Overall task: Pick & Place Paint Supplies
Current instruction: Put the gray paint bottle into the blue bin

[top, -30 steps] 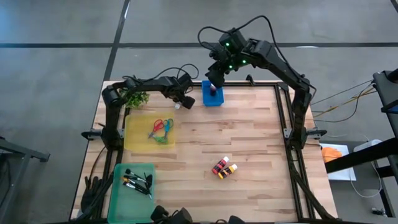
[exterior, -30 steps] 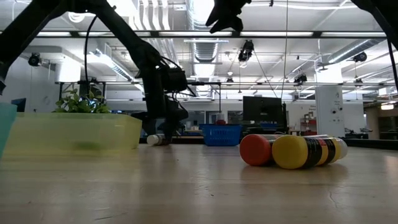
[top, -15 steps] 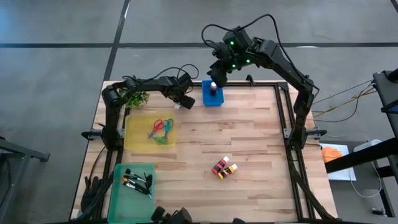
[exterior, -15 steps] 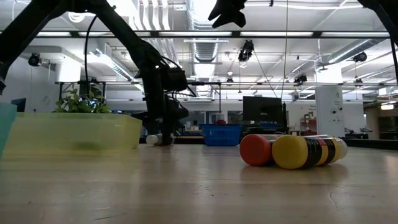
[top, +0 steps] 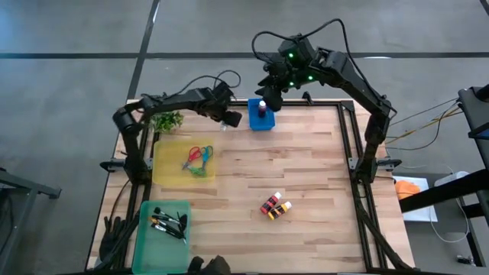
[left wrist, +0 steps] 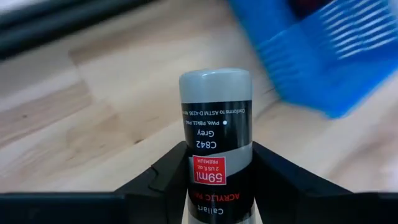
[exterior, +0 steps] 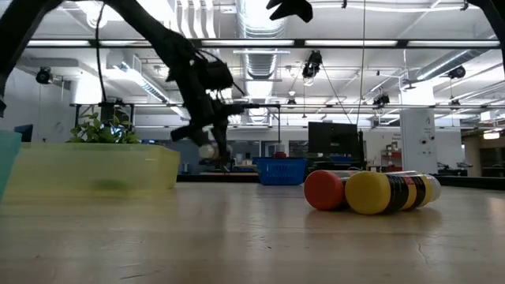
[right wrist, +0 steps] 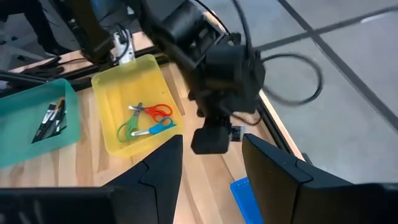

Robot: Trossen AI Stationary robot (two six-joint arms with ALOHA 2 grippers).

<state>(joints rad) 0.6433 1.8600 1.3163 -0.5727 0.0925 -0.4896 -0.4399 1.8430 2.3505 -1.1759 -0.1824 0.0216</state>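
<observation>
Your left tool is clamped on a white-capped grey paint bottle, held above the wooden table just beside the blue plastic basket. Your right tool hangs open high over that basket.

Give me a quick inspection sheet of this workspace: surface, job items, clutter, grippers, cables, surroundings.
Surface: wooden table.
Job's things: scissors in yellow tray; brushes in green tray; paint bottles lying on the table; blue basket with a bottle inside.
Clutter: potted plant at the far left corner.
Grippers: left gripper holds grey paint bottle lifted near the blue basket; right gripper open above the basket.
Cables: black loops along both arms.
Surroundings: grey floor, ceiling lights in low view.
</observation>
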